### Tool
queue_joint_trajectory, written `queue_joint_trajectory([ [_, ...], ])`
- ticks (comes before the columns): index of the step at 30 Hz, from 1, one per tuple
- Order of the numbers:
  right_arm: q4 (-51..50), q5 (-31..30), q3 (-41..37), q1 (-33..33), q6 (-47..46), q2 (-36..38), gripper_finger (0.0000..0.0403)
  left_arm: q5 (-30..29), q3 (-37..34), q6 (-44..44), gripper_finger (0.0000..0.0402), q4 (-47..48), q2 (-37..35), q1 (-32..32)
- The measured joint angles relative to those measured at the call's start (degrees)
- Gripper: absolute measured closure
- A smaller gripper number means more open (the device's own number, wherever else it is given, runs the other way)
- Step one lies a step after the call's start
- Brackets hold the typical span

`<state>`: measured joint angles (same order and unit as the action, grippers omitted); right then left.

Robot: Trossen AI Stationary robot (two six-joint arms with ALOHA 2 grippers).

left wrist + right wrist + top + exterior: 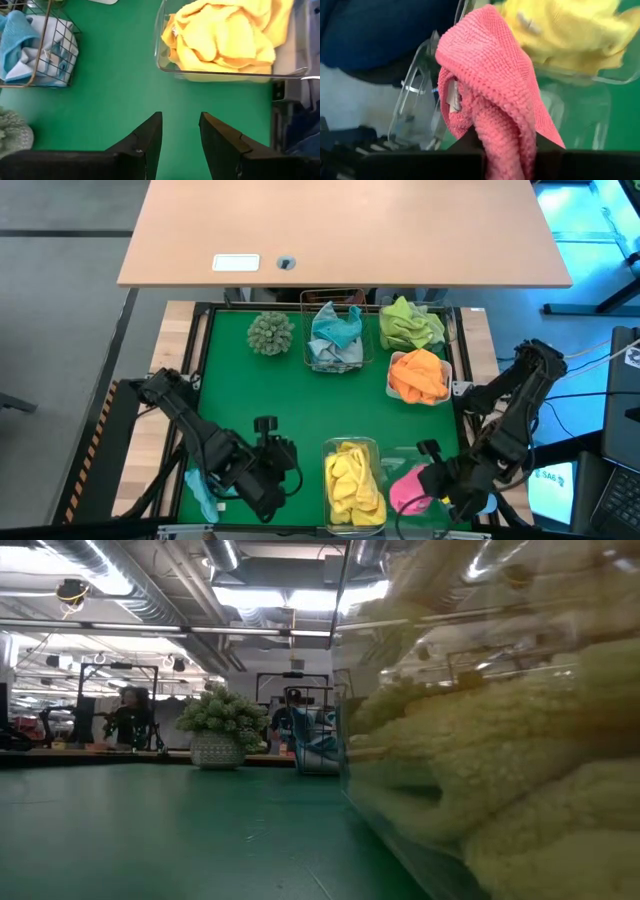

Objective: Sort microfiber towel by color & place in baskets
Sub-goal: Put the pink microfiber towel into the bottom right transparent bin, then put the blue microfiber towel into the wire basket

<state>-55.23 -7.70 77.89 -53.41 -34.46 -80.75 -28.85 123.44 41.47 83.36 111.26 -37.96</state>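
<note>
My right gripper is shut on a pink microfiber towel at the near right, over a clear tub. My left gripper stands open over bare green mat at the near left, with nothing between its fingers. Beside the pink towel, yellow towels fill a second clear tub. The copper wire basket holds teal and pale blue towels. Lime green towels and orange towels lie in white trays at the far right. A teal towel lies at the mat's near left corner. My right gripper pinches a bunched fold of the pink towel between its two fingers, several layers thick. The fingers slant down from the table's right side. The towel hangs past the fingertips over the clear tub; whether its lower end touches the tub cannot be told.
A shaggy sage-green potted plant sits at the far left of the green mat, whose middle is bare. A light wooden desk stands beyond the far edge. In the low view the yellow-filled tub fills the right half.
</note>
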Motion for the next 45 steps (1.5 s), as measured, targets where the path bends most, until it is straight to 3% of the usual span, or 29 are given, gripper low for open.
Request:
queue_joint_trajectory([
  [6,-0.44,6.41,0.00,0.13,-2.99,-2.11,0.0380,-0.46,0.00,1.64,0.0276,-0.25,0.00,-1.97],
  [14,-0.45,7.86,0.00,0.13,-4.63,-2.77,0.0352,-0.12,-0.02,1.68,0.0276,-0.27,0.00,-3.09],
  [30,-0.72,7.30,0.00,0.17,-4.35,-2.77,0.0211,-0.06,-0.04,6.25,0.0258,1.10,0.00,-2.81],
  [39,-0.72,7.29,0.00,0.17,-4.30,-2.77,0.0203,3.28,-1.11,17.09,0.0213,6.49,0.00,-2.81],
  [45,-0.67,7.29,0.00,0.17,-4.26,-2.77,0.0203,8.33,-8.92,22.81,0.0198,6.38,0.00,-3.10],
])
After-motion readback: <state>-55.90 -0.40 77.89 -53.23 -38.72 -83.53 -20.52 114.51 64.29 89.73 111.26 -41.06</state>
